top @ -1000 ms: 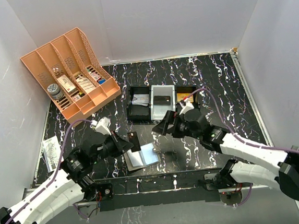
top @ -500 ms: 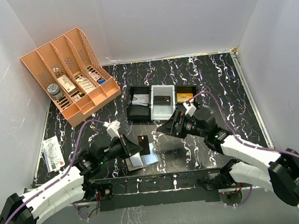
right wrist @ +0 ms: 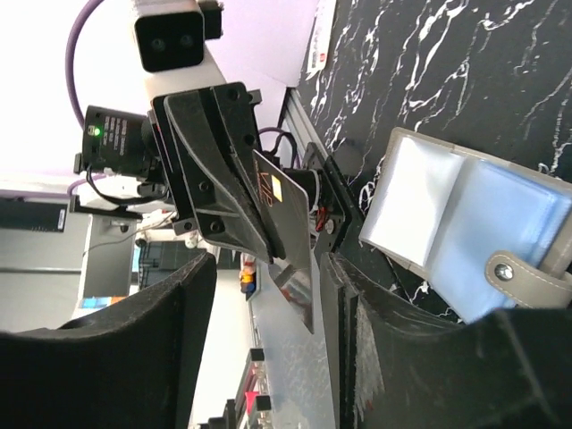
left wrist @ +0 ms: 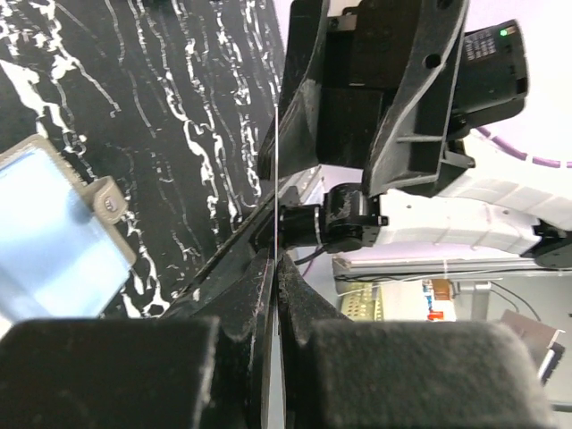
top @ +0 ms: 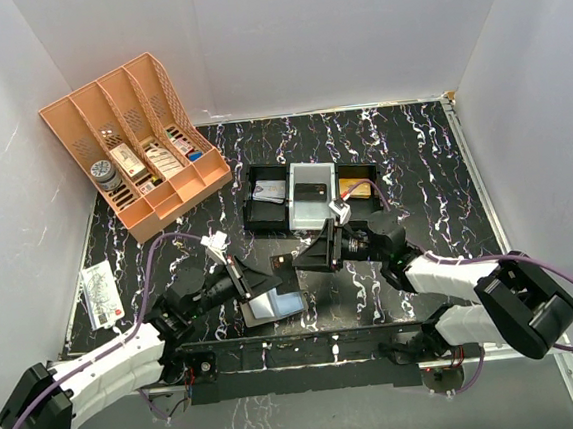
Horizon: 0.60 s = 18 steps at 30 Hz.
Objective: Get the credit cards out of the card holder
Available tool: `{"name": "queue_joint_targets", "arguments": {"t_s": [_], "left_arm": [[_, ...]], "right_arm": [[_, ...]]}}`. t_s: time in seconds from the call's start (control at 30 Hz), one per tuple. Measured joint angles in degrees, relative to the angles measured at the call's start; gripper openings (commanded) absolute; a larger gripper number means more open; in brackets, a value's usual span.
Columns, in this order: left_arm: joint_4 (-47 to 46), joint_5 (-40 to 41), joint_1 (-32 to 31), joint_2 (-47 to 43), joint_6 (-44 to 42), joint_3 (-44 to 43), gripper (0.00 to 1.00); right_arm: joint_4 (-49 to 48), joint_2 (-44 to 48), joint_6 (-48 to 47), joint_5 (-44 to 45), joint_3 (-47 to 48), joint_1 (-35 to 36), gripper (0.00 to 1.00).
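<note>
Left claw (top: 269,274): closed flat on a dark card (right wrist: 284,223), pinching it by one end. In the left wrist view the card shows edge-on as a thin line running out from between the two pressed fingers.
Card: held up off the table (top: 412,153), above the far edge of the card holder. Its free end points right, towards the other arm. A small yellow patch shows on its face.
Right claw (top: 305,259): fingers half open and closing, gripping nothing. It faces the left claw, close to it, and the card's free end reaches into the gap between the fingers. Whether it touches either finger I cannot tell.
Card holder (top: 272,306): lies open and flat on the table near the front edge, between the two arms and just below both claws. The pale blue inside faces up and the tab (right wrist: 527,268) sticks out at one side.
Black tray (top: 264,212): sits beyond the claws at mid-table. An orange card (top: 356,184) lies in its right compartment.
Orange organiser (top: 128,123): stands at the far left corner, well apart from the claws.
</note>
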<state>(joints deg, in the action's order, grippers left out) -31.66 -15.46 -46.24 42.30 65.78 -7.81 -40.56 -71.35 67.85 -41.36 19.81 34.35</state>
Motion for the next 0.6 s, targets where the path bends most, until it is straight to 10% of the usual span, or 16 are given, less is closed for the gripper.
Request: {"name": "queue_joint_targets", "arguments": {"t_s": [0.6], "left_arm": [[-9.1,-3.6,0.0,6.2,3.8,-2.4,0.00]], "right_arm": [[-9.2,-3.6,2.1,-6.8,0.0,1.6,0.13]]}}
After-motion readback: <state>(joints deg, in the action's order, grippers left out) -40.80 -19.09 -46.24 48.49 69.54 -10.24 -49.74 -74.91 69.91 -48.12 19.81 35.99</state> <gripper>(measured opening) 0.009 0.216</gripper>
